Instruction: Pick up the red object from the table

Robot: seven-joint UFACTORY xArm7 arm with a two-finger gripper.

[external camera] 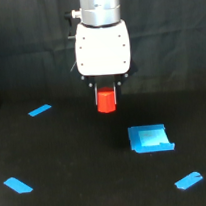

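Observation:
The red object [106, 104], a small bright red-orange block, sits directly under the white body of my gripper [106, 96] near the middle of the exterior view. Its upper part is tucked between the dark fingers, which are hard to make out against the black surroundings. The gripper looks shut on the block. Whether the block rests on the black table [70, 158] or hangs just above it cannot be told from this view.
A larger blue square piece [150, 138] lies on the table toward the exterior view's right, in front of the gripper. Blue tape strips lie at the back left [40, 110], front left [18, 185] and front right [188, 180]. Black cloth hangs behind.

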